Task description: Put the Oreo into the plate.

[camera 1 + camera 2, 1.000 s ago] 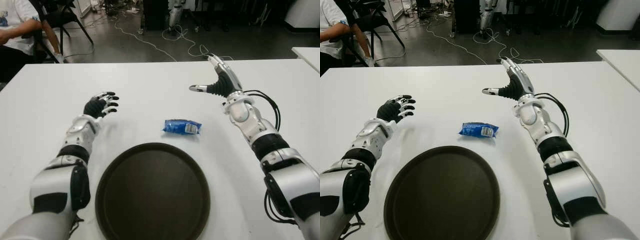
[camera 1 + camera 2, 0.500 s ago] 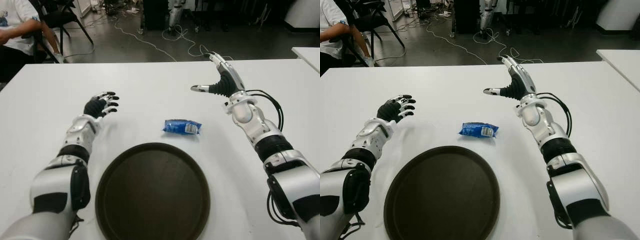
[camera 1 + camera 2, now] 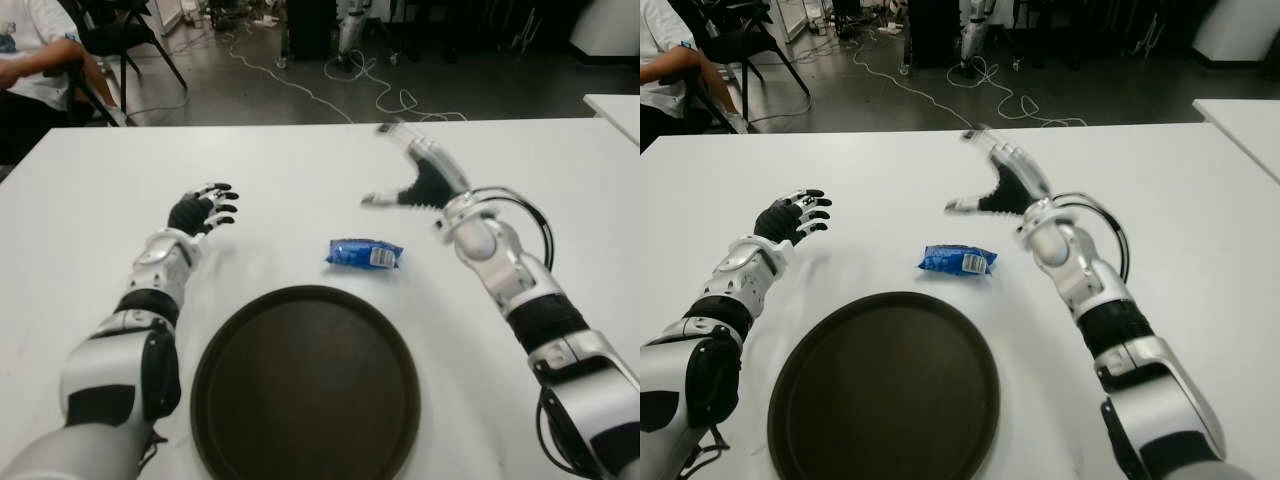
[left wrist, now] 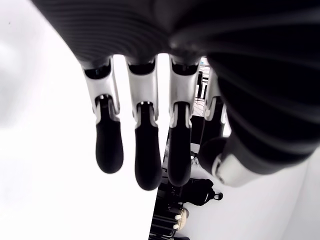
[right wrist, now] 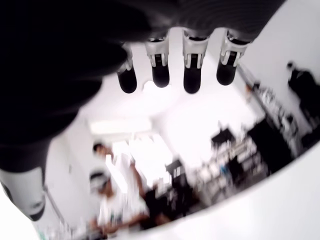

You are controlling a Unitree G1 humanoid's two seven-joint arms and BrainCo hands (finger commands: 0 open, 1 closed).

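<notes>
Both hands empty above the table, the Oreo pack lying just beyond the plate.

Nearest the robot, the dark round plate [image 3: 305, 385] sits on the white table [image 3: 300, 160], its near rim cut off at the lower edge of the eye views. Just beyond the plate's far rim and a little to the right lies the blue Oreo pack [image 3: 365, 253], flat and apart from both hands. Beyond and right of the Oreo pack, the right hand [image 3: 415, 180] is raised with fingers spread and thumb out toward the left, holding nothing; it is blurred. Left of the Oreo pack, well apart, the left hand [image 3: 200, 210] shows with fingers extended and loose, also empty. A seated person [image 3: 30, 60] is partly cut off past the table's far left corner.
</notes>
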